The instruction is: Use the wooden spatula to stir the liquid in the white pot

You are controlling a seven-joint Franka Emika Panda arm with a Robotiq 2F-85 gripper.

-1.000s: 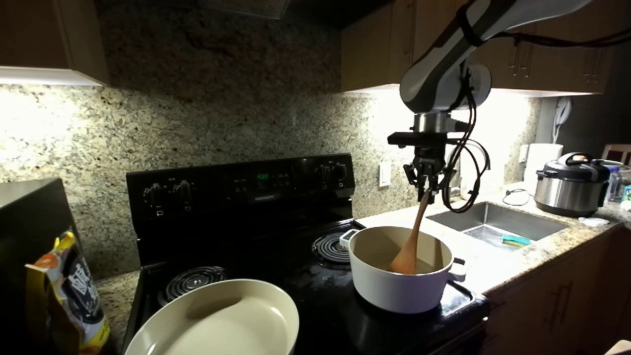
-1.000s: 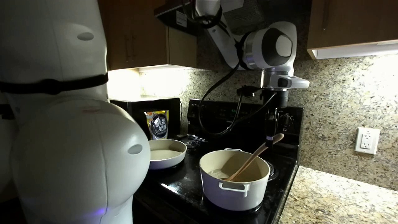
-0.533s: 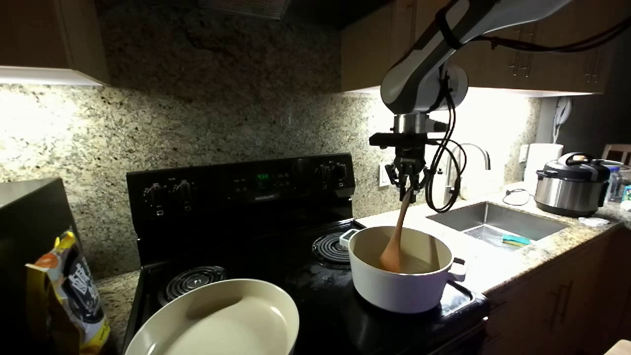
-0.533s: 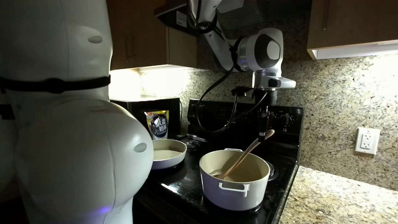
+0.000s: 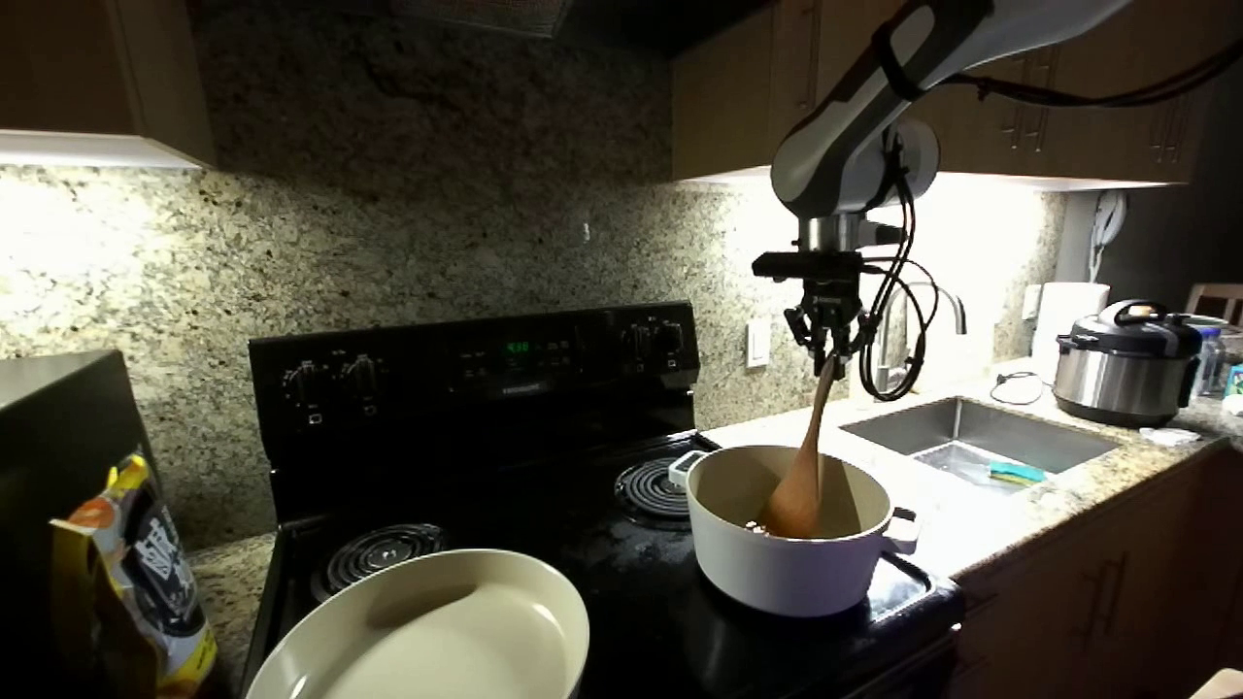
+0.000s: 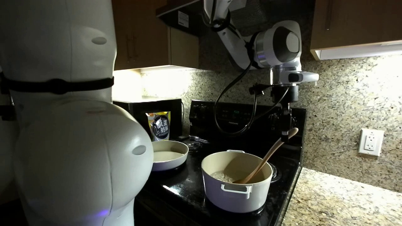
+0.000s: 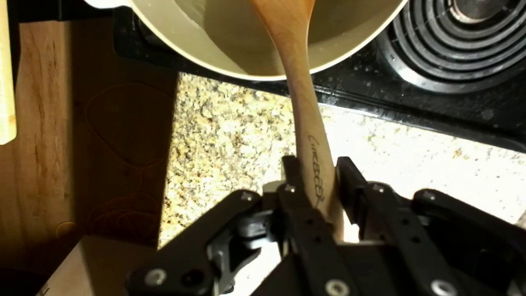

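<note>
One robot arm over a black stove, speckled worktop alongside with a steel sink let into it. Cream dish, oval and shallow, sits flat on the stove. Steel cooker stands on the worktop near the sink, in an exterior view. White pot upright on the stove, near the dish but apart from it; rippled liquid inside. Wooden spatula tilted, wide end down in the pot, handle passing above the rim; whether it touches the rim cannot be told. Fingers stand only the handle's width apart, one to each side, gripping it. Smallest: dark lettering along the handle, partly between them.
</note>
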